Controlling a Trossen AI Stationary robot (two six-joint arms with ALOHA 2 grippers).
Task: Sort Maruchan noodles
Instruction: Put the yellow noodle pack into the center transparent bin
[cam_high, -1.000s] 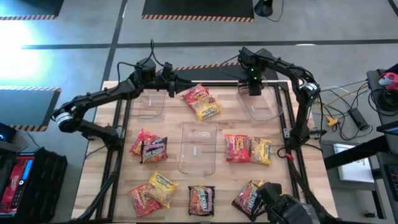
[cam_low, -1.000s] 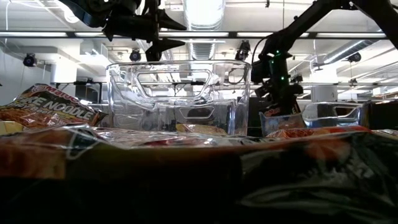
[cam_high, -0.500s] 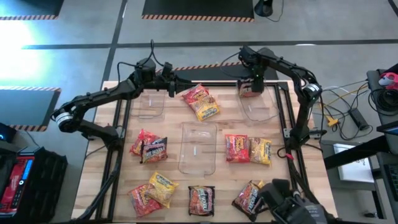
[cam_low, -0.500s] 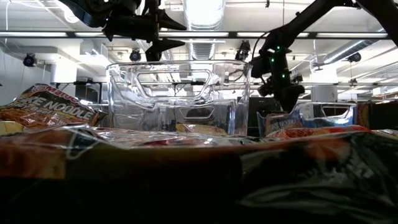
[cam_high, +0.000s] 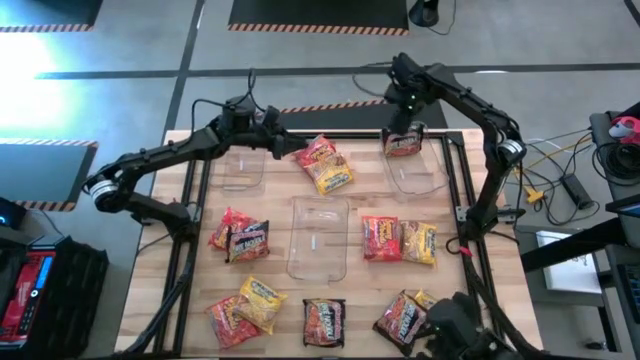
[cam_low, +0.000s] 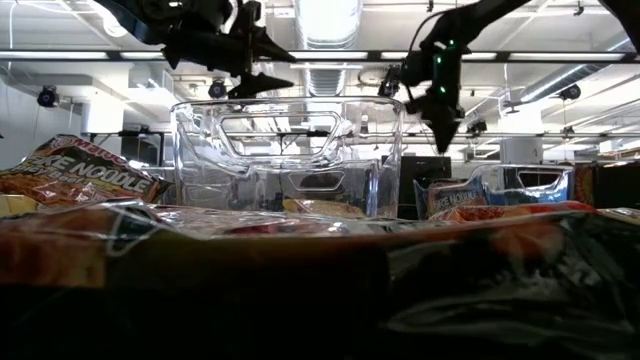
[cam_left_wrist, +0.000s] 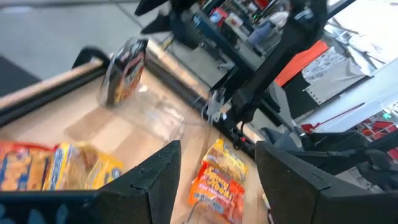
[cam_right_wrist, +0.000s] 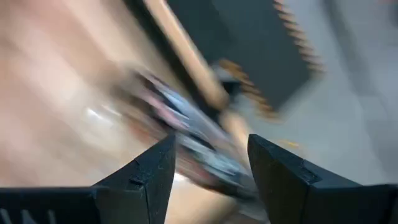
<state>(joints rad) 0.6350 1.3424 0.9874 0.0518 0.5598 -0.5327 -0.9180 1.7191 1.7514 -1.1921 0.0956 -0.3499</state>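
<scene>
Nearest the front edge of the table (cam_high: 180, 345) lie loose noodle packets (cam_high: 322, 322): a red and yellow pair at front left, a dark one in the middle, and a dark and yellow pair at front right. Farther in, the middle bin (cam_high: 318, 238) stands empty, with a red and dark pair to its left and a red and yellow pair to its right. Beyond that, another red and yellow pair lies between the two far bins. The left bin (cam_high: 243, 168) looks empty; the left gripper (cam_high: 281, 148) hangs beside it, fingers spread and holding nothing. At the far right, one dark packet (cam_high: 402, 145) sits on the far rim of the right bin (cam_high: 415, 168), leaning half in. The right gripper (cam_high: 404, 112) is just above it, fingers apart and empty. So sorting has barely begun: one packet is binned, if loosely, and about a dozen remain on the table, with two bins unused.
</scene>
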